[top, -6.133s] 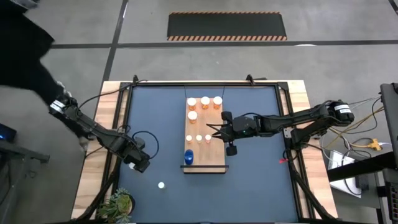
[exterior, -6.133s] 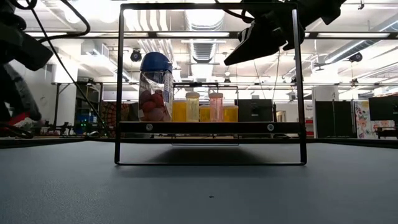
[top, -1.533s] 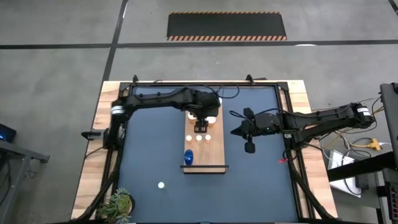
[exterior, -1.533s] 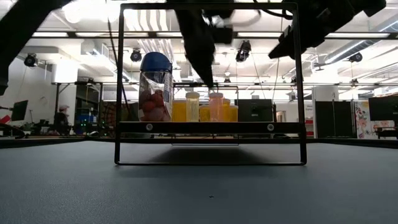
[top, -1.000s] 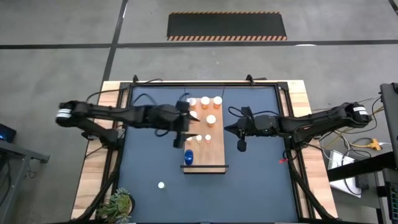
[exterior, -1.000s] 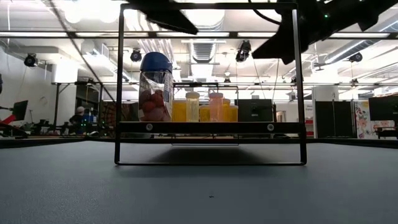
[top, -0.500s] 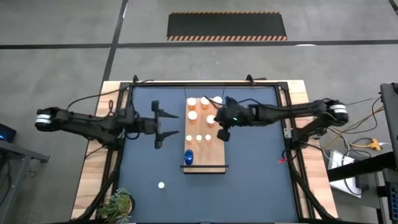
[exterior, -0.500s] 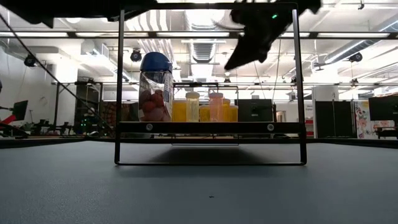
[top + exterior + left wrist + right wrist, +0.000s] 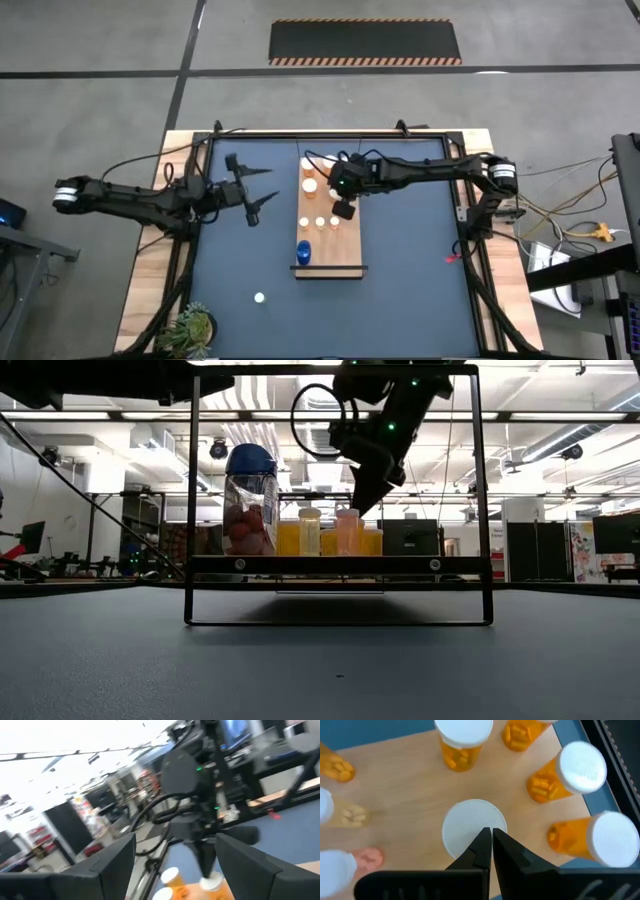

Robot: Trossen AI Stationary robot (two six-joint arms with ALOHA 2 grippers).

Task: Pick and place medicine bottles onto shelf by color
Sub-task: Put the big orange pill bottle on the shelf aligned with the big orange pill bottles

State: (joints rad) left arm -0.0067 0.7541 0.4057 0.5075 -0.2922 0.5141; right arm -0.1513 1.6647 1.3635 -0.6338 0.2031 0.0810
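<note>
Right gripper [image 9: 487,836] hangs over the far end of the shelf [image 9: 350,255], just above a white cap [image 9: 474,827]. Its two dark fingers [image 9: 479,850] are pressed together with nothing between them. The tips point down at the middle of that cap, but I cannot tell if they touch it. In the low view this gripper [image 9: 362,506] comes down from above, right over the bottles.

Orange bottles with white caps stand all around the tips. Three [image 9: 574,773] stand close together by the shelf's far edge, and another [image 9: 461,737] stands farther off. A pale bottle [image 9: 345,814] and a bottle with pink pills [image 9: 350,861] stand on the other side.

From above, the shelf lies in the middle of the dark table [image 9: 400,290]. Its near end has a dark edge. A blue bottle [image 9: 303,251] stands alone at that near end, by the left edge. Three small white caps [image 9: 319,222] stand in a row across the middle. Two bigger caps [image 9: 310,184] stand at the far end by the left edge. The right arm covers the rest of the far end.

The left gripper [image 9: 256,187] floats over the left side of the table, well away from the shelf. Its fingers [image 9: 258,204] are spread wide and hold nothing.

One small white cap [image 9: 259,297] lies on the table near the near-left corner. A green plant [image 9: 187,328] sits at that corner.
</note>
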